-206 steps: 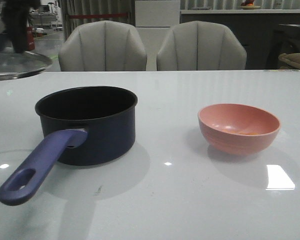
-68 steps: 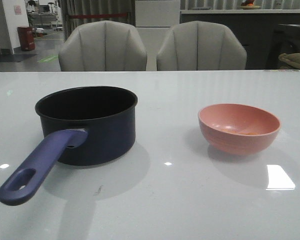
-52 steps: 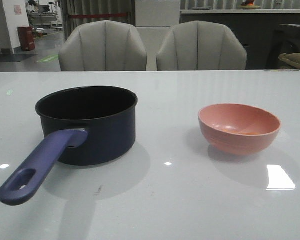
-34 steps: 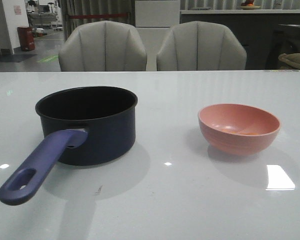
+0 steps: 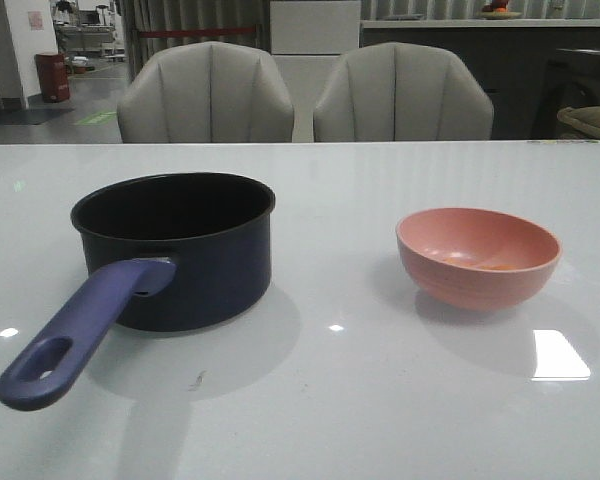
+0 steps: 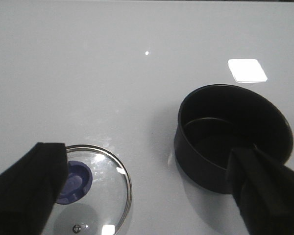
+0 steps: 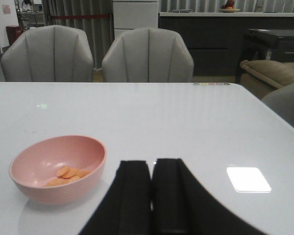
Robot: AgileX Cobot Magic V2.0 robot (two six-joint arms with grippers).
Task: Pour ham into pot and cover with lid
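Round glass lid with dark blue knob point(image 6: 83, 191) lies on the white table point(image 6: 88, 73) between the left gripper's point(image 6: 147, 196) spread fingers, dark navy saucepan point(image 6: 232, 134) at its three o'clock; right gripper point(image 7: 152, 196) pressed together.

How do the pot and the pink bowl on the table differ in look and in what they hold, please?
The pot is dark navy, straight-walled, with a long purple-blue handle; the pink bowl is smaller, rounded, with no handle. The pot's inside looks empty in the left wrist view; the pink bowl holds the ham. Both are round, upright, uncovered, and stand apart on the table.

No legible text, wall sign point(image 5: 35, 19) prob. printed, too blurry to read
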